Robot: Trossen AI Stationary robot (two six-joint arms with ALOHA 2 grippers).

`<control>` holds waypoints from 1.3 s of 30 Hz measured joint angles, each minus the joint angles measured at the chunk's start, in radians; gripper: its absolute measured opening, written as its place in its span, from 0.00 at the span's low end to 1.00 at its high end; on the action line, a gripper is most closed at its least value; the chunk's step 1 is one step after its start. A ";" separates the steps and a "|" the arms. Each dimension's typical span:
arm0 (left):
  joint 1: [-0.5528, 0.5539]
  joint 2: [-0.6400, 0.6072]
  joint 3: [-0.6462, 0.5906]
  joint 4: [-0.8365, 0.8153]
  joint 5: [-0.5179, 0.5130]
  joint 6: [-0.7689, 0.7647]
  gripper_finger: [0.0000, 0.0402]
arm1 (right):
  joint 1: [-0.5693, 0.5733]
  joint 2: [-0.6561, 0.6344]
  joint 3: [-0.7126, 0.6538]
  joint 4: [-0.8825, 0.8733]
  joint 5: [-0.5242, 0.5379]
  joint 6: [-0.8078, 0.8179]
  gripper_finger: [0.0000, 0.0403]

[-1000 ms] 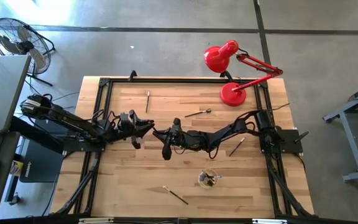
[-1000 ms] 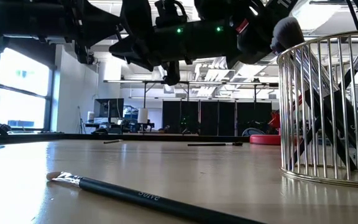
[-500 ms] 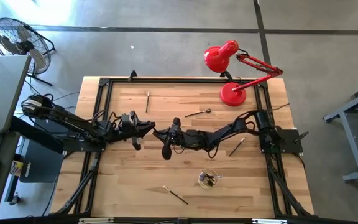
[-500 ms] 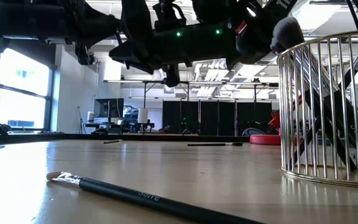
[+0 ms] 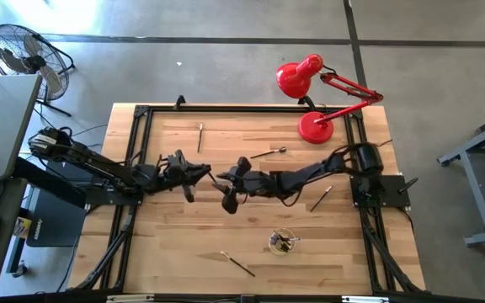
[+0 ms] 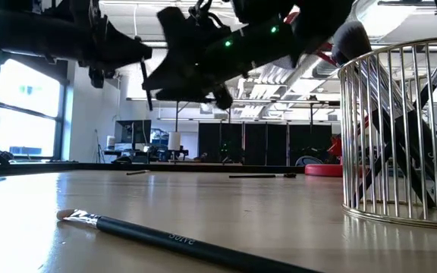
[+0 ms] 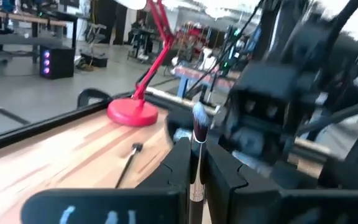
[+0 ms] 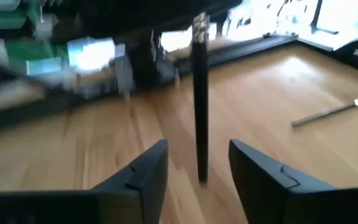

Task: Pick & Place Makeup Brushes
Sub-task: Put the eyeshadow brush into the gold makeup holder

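One makeup brush (image 8: 199, 93), dark-handled with a silvery ferrule, hangs upright over the middle of the table. My left gripper (image 5: 205, 174) is shut on it; its bristle tip (image 7: 199, 115) stands above the fingers. My right gripper (image 5: 228, 183) faces it from the right, open. The right gripper's fingers (image 8: 148, 168) stand either side of the handle's lower end, apart from it. In the low view the handle (image 6: 147, 87) shows as a thin dark line under the arms. Other brushes lie flat on the wood (image 5: 269, 152), (image 5: 200, 137), (image 5: 322, 199), (image 5: 237, 263). My left gripper pinches the brush's ferrule (image 7: 195, 163) between its two fingers. They come level from the table's left side and lie across the brush. The brush stands upright, bristles up, its long handle hanging below the fingers, clear of the table.
A wire cup (image 5: 283, 242) holding several brushes stands near the front, right of centre, and looms large in the low view (image 6: 404, 129). A red desk lamp (image 5: 314, 126) sits at the far right corner. A black frame (image 5: 141, 114) borders the tabletop.
My right gripper has opened and let go of the brush, tipping and drawing back a little toward the table's right edge. The brush stays upright in my left gripper over the middle of the table.
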 joint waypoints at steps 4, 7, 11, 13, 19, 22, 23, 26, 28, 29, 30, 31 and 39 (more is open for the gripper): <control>0.000 0.000 0.000 -0.050 -0.001 -0.004 0.04 | 0.000 -0.115 0.000 -0.301 -0.017 0.016 0.47; 0.000 0.000 0.000 -0.071 0.045 -0.008 0.04 | 0.004 -0.198 0.000 -0.550 0.022 0.070 0.46; -0.001 0.000 0.021 -0.080 0.152 -0.029 0.04 | 0.019 -0.273 -0.008 -0.838 0.102 0.145 0.36; -0.001 0.010 0.051 -0.087 0.212 -0.013 0.04 | 0.027 -0.297 -0.055 -0.856 0.141 0.173 0.28; -0.001 0.123 0.173 -0.084 0.353 0.028 0.04 | 0.035 -0.393 -0.367 -0.461 0.066 0.183 0.02; -0.001 0.215 0.254 -0.090 0.398 0.059 0.04 | 0.034 -0.449 -0.534 -0.169 0.045 0.183 0.04; -0.001 0.248 0.291 -0.090 0.417 0.077 0.04 | 0.034 -0.465 -0.582 -0.089 0.052 0.183 0.05; -0.001 0.340 0.405 -0.089 0.483 0.123 0.04 | 0.034 -0.499 -0.700 0.090 0.090 0.180 0.04; -0.001 0.396 0.480 -0.089 0.530 0.149 0.04 | 0.033 -0.521 -0.758 0.148 0.092 0.181 0.02; -0.001 0.423 0.520 -0.089 0.545 0.155 0.04 | 0.033 -0.532 -0.777 0.175 0.095 0.181 0.01; -0.001 0.452 0.558 -0.089 0.558 0.158 0.04 | 0.033 -0.543 -0.796 0.189 0.101 0.182 0.01; -0.001 0.481 0.597 -0.089 0.566 0.158 0.04 | 0.033 -0.550 -0.812 0.198 0.113 0.182 0.01; -0.001 0.701 0.896 -0.198 0.689 0.156 0.04 | 0.036 -0.559 -0.833 0.212 0.141 0.200 0.01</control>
